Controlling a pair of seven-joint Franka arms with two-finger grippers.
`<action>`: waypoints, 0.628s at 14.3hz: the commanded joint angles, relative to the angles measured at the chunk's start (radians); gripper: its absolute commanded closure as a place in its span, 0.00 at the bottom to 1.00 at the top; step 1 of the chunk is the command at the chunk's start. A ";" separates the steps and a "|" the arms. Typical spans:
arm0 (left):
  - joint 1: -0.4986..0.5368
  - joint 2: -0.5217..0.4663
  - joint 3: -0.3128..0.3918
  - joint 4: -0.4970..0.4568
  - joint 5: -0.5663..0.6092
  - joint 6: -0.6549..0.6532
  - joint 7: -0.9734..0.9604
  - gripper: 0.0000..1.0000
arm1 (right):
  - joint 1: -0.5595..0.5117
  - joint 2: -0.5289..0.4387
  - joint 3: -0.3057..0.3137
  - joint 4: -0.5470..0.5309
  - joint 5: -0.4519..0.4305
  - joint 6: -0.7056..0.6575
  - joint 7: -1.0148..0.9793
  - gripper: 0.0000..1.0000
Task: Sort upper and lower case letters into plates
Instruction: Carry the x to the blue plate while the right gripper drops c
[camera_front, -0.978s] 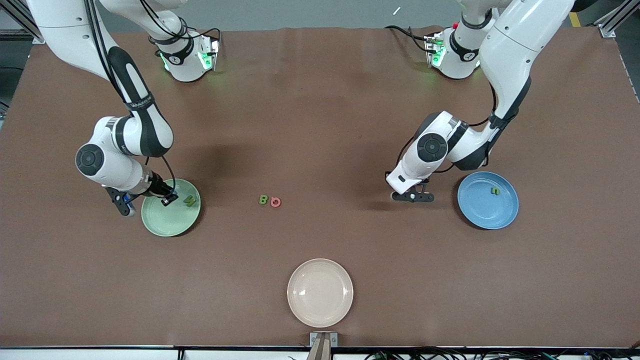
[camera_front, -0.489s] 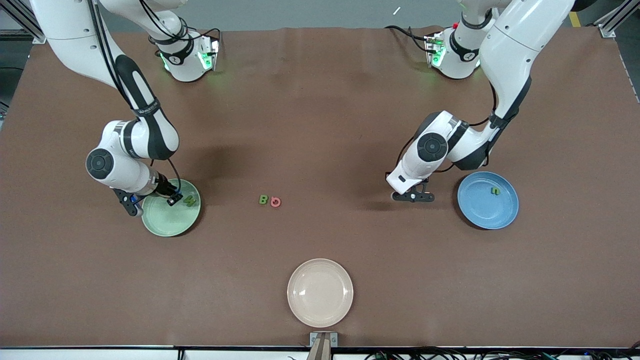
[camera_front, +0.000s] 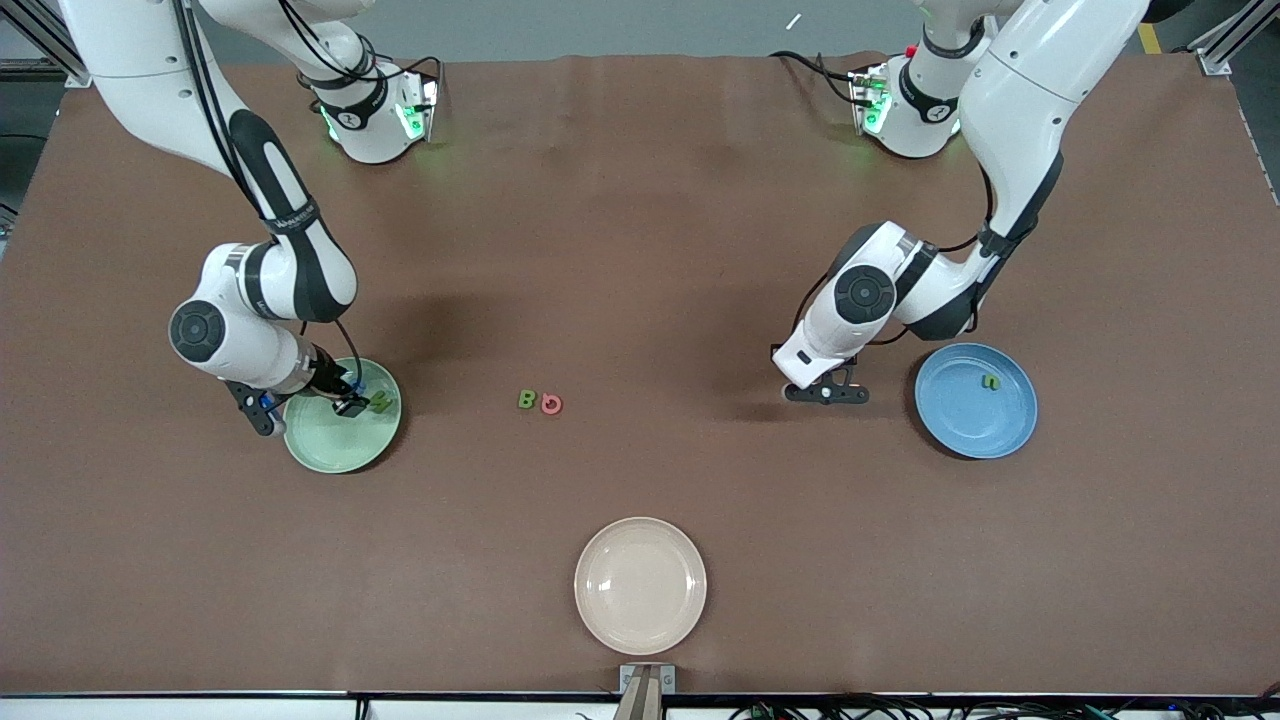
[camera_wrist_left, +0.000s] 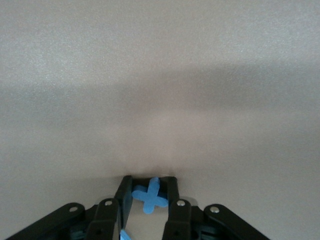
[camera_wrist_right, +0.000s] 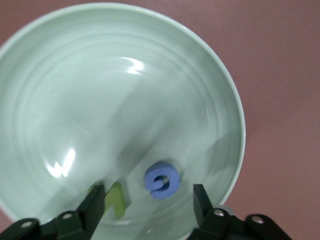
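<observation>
Nearest the front camera sits the cream-beige plate (camera_front: 640, 585), holding nothing, exactly as it did a second ago. Farther back, the green letter B (camera_front: 526, 399) and the pink letter (camera_front: 551, 404) lie side by side on the brown table (camera_front: 640, 250), unmoved.

Since the earlier frame the right gripper (camera_front: 305, 408) has shifted along the pale green plate (camera_front: 335, 445) toward the table's middle, so one finger now sits just beside the green letter (camera_front: 382, 403) on that plate. The left gripper (camera_front: 826, 392) has stayed put over bare table beside the sky blue plate (camera_front: 975, 425), where a small green letter (camera_front: 990, 381) lies.

The right wrist view adds what the front view hides: a blue ring-shaped letter (camera_wrist_right: 161, 180) lies in the pale green plate (camera_wrist_right: 100, 90) between the right gripper's (camera_wrist_right: 148, 202) spread fingers, which touch nothing. The green letter (camera_wrist_right: 116, 199) there is blurred and partly cut off by a finger.

The left wrist view shows the left gripper (camera_wrist_left: 148, 195) clamped on a blue cross-shaped letter (camera_wrist_left: 150, 196), unseen from the front.
</observation>
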 joint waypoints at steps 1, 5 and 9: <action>0.010 -0.047 -0.003 -0.024 0.026 -0.019 -0.018 0.84 | 0.017 -0.021 0.010 0.197 -0.011 -0.283 0.083 0.00; 0.016 -0.117 -0.006 -0.019 0.029 -0.104 0.000 0.86 | 0.135 0.013 0.010 0.303 -0.002 -0.312 0.304 0.00; 0.116 -0.166 -0.014 -0.022 0.029 -0.142 0.138 0.86 | 0.221 0.075 0.011 0.306 0.023 -0.153 0.568 0.00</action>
